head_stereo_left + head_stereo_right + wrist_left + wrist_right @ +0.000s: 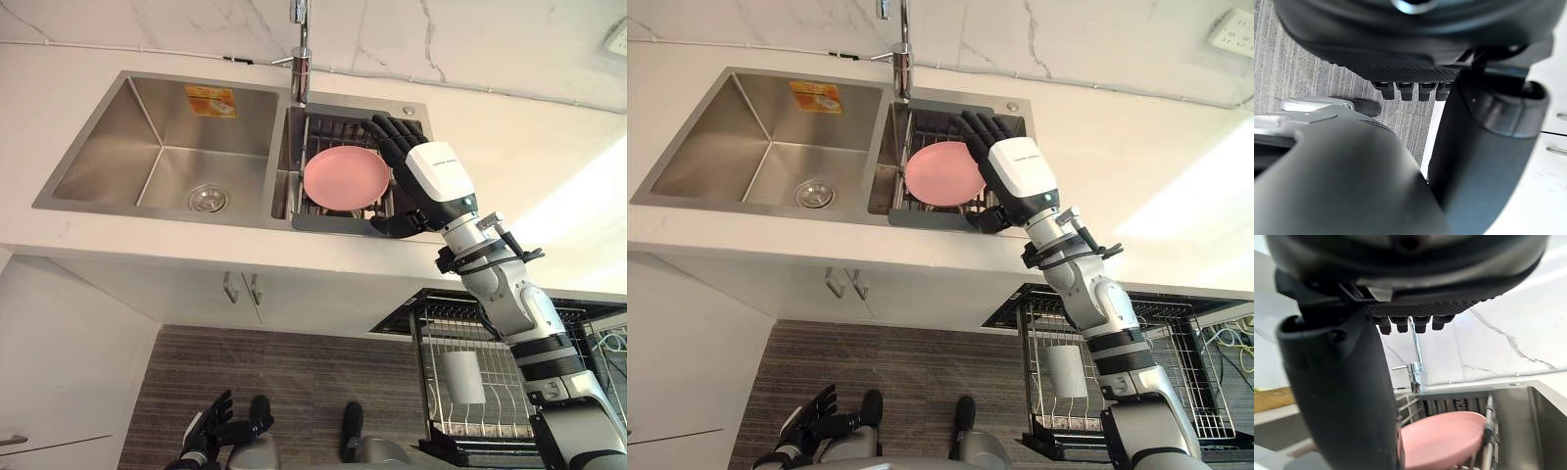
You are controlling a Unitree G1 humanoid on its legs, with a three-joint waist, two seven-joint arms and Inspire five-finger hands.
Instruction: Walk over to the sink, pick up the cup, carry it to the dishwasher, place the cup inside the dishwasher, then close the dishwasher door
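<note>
Right hand (421,181) open, fingers straight, just beside pink plate (345,178) in sink rack (338,125), left hand (211,431) relaxed open, hanging low

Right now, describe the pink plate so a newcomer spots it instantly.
Start at the steel double sink set in the white counter. In its smaller right basin, below the faucet, sits a dark wire rack; the pink plate rests in it beside the right hand. Nothing else there is round and pink.
</note>
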